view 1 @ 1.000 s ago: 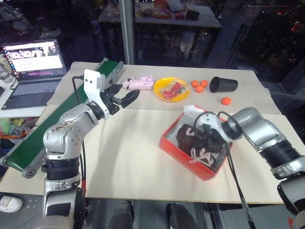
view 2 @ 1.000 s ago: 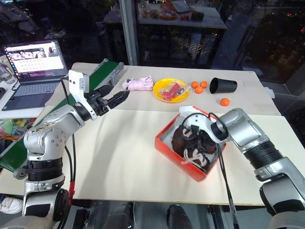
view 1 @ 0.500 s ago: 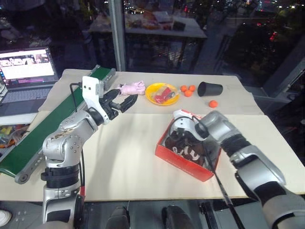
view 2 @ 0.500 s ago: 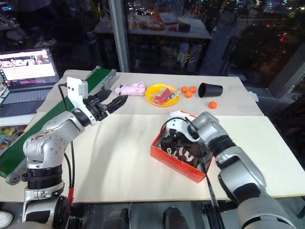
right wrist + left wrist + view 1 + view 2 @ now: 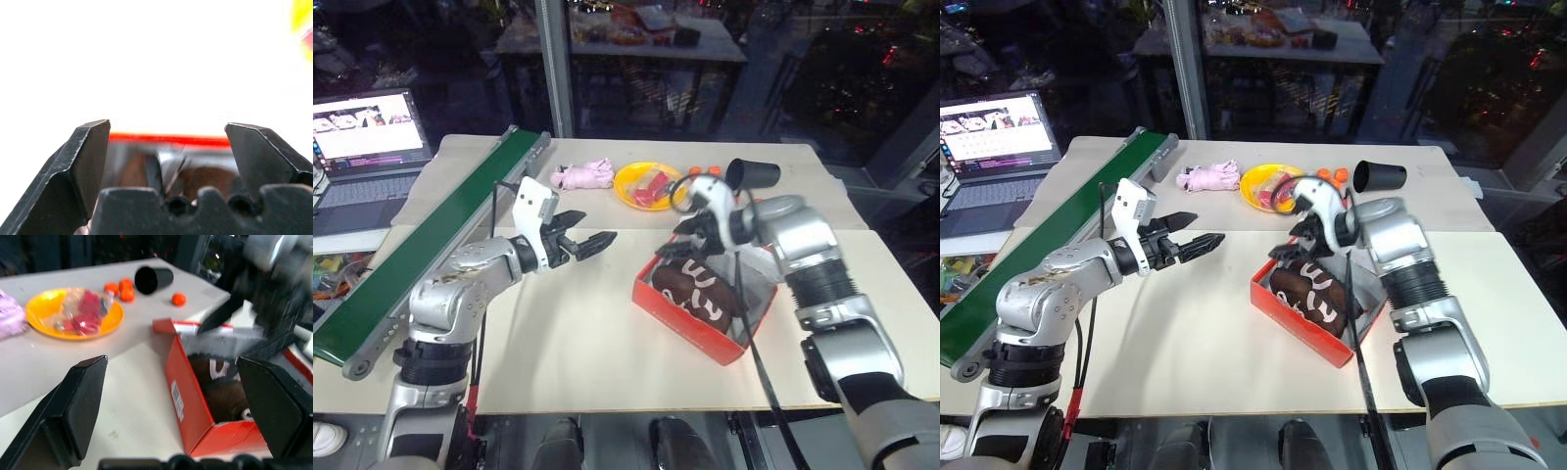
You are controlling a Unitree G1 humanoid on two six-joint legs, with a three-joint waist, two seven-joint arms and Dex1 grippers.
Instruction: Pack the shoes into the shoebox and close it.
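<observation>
Left gripper (image 5: 592, 240), spread, empty, over bare tabletop (image 5: 568, 333). We list brown shoes (image 5: 697, 287) inside red shoebox (image 5: 680, 323). Right gripper (image 5: 690, 233), spread, above shoebox's far end. Beyond: yellow bowl (image 5: 646, 184), black cup (image 5: 751, 174).

The right claw (image 5: 690, 235) and its arm cover the far wall of the shoebox (image 5: 680, 318), and its lid cannot be made out. The shoes (image 5: 697, 286) merge into one dark mass with pale laces. At the left edge, the laptop (image 5: 364, 137) is cut off. In the left wrist view the right claw (image 5: 264, 298) is a blur
</observation>
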